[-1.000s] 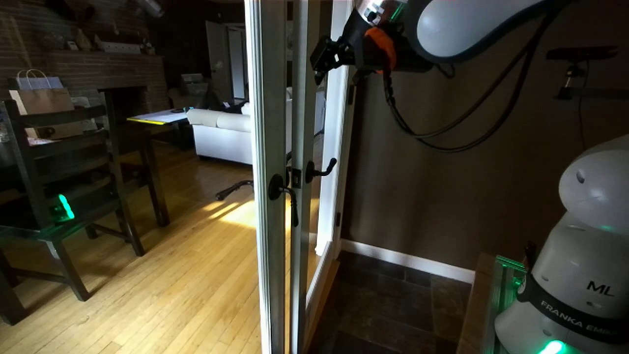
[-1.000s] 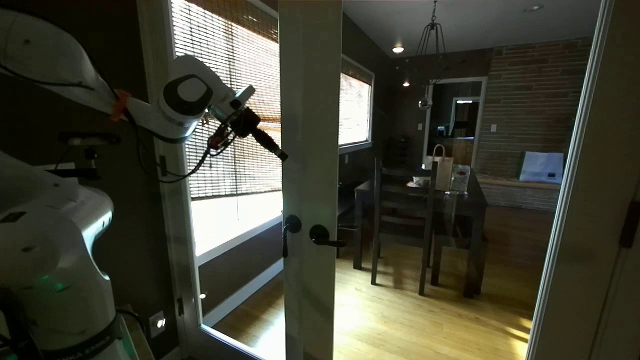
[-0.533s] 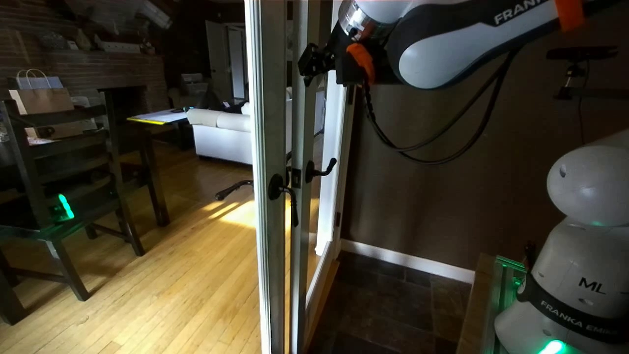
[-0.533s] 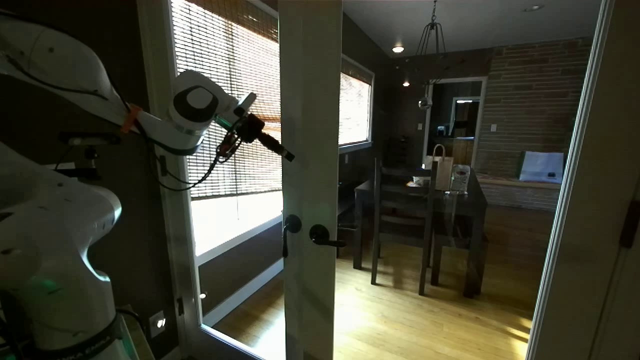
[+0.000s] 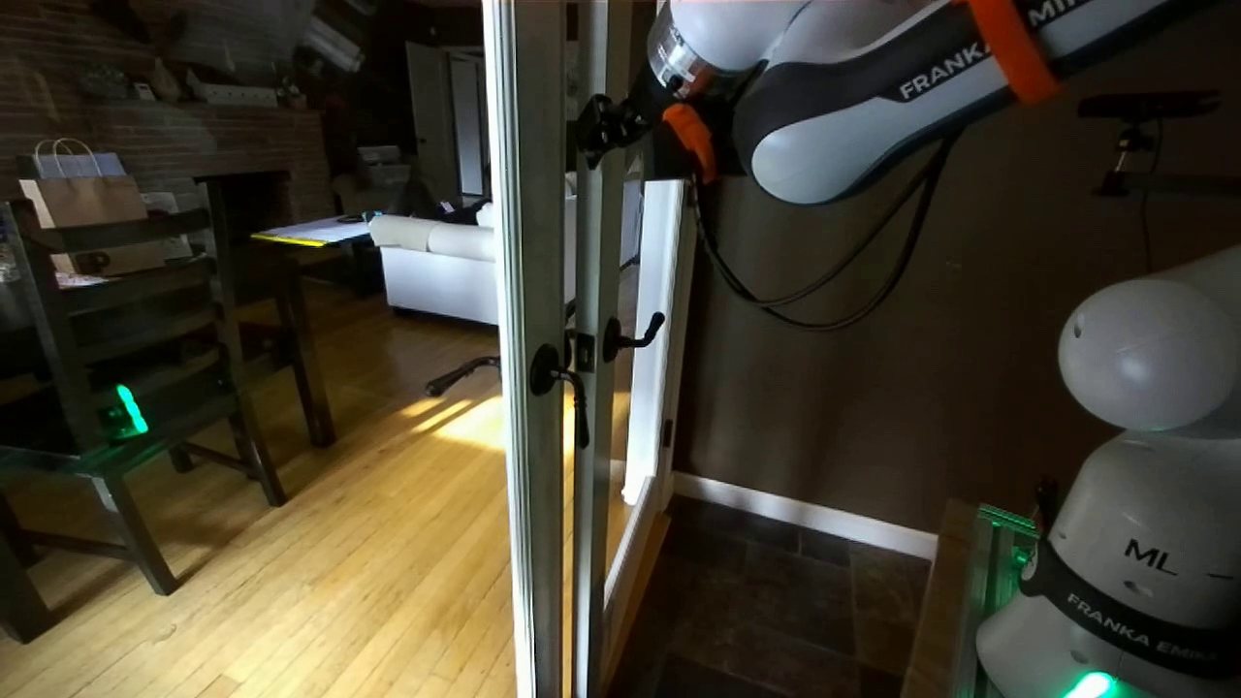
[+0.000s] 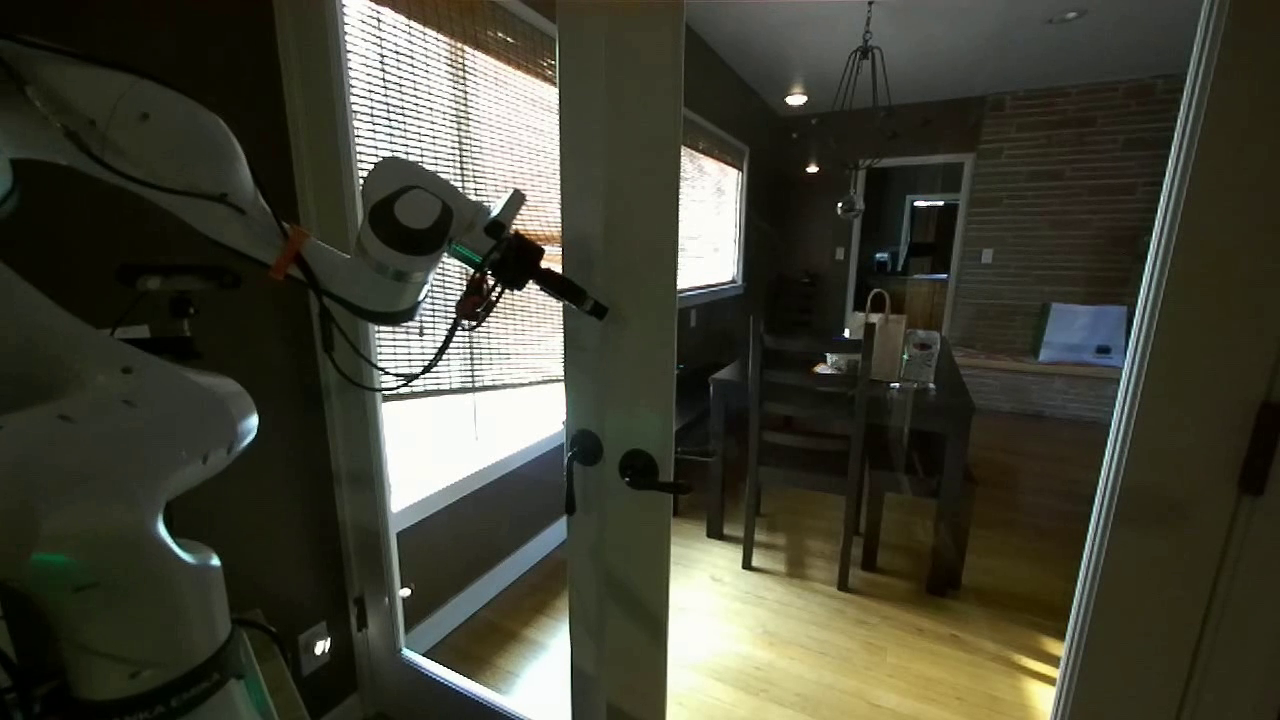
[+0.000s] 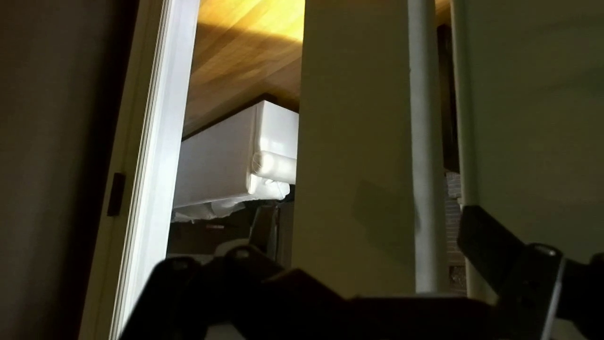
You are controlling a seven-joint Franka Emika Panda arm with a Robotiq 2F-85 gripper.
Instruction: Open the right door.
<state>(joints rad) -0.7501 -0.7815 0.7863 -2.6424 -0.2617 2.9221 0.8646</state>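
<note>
The right door is a white-framed glass leaf on the right in an exterior view, with a dark lever handle. In an exterior view its stile is the nearer one, with the handle. Its edge also shows in the wrist view. A narrow gap separates it from the matching left leaf. My gripper is well above the handles, in front of the stiles, and shows there too. Its fingers stand apart with nothing between them in the wrist view. Contact with the door cannot be told.
The left leaf's handle sticks out below my gripper. A dark wall stands beside the door frame. Beyond the glass are a dark chair, a table and a white sofa. A cable loop hangs under my arm.
My arm has moved forward. The gripper has shifted left in one exterior view and right in the other, closer to the door stiles. Neither door leaf has visibly moved.
</note>
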